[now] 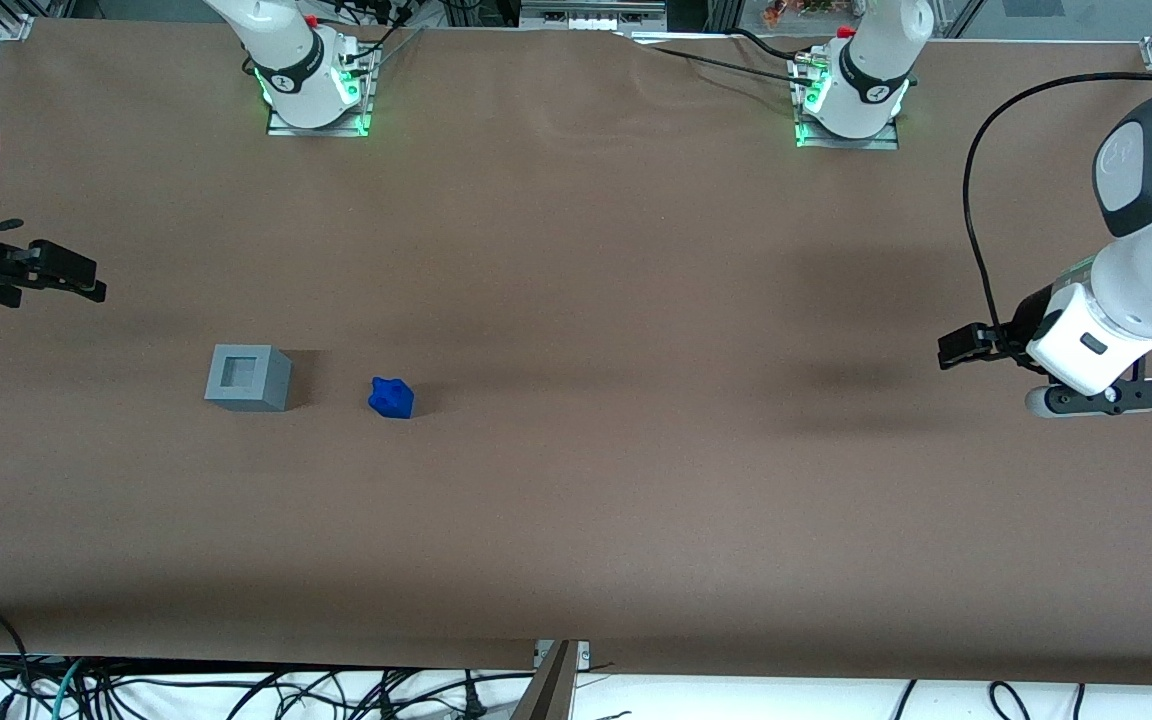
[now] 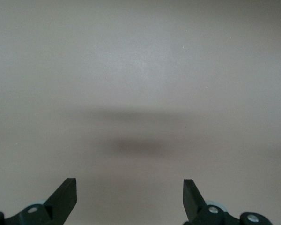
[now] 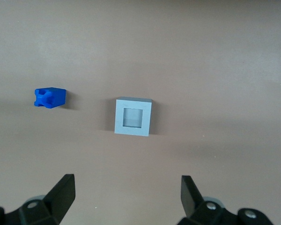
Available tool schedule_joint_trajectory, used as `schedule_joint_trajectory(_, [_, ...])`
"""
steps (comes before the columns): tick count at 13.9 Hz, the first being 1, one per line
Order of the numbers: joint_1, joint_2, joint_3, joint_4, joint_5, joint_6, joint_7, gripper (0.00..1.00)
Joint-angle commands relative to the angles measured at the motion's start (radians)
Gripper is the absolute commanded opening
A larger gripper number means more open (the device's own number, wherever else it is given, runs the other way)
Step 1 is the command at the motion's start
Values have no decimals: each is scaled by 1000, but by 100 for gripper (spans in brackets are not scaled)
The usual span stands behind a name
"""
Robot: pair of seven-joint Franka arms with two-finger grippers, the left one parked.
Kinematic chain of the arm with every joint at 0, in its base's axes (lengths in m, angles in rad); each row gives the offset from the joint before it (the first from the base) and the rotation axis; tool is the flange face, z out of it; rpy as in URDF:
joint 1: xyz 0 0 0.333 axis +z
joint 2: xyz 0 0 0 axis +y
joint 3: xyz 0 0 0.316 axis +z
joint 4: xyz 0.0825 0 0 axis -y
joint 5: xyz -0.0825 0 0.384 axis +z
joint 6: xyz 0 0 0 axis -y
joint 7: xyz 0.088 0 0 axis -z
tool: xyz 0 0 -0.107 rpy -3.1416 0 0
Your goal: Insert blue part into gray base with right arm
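The right arm's hand [image 3: 126, 194] hovers high, fingers spread wide (holding nothing).

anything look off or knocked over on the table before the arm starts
Nothing stands out. The gray base sits upright with its square recess facing up and empty, the blue part lies apart beside it on the table, and the right arm's gripper hangs open above the base, holding nothing.

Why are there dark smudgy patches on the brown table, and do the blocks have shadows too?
Front view: the gray base and blue part each cast a small soft shadow on the table; wide blurry patches are shadows too, the gripper hanging open at the working arm's end. Right wrist view: faint shadows beside both blocks. Left wrist view: only a blurred dark smear.
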Motion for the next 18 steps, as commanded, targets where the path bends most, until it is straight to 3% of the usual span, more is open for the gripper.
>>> schedule_joint_trajectory(1, [-15, 0, 31, 12, -29, -12, -3, 100])
schedule_joint_trajectory(18, [-2, -18, 101, -100, -36, 59, 38, 100])
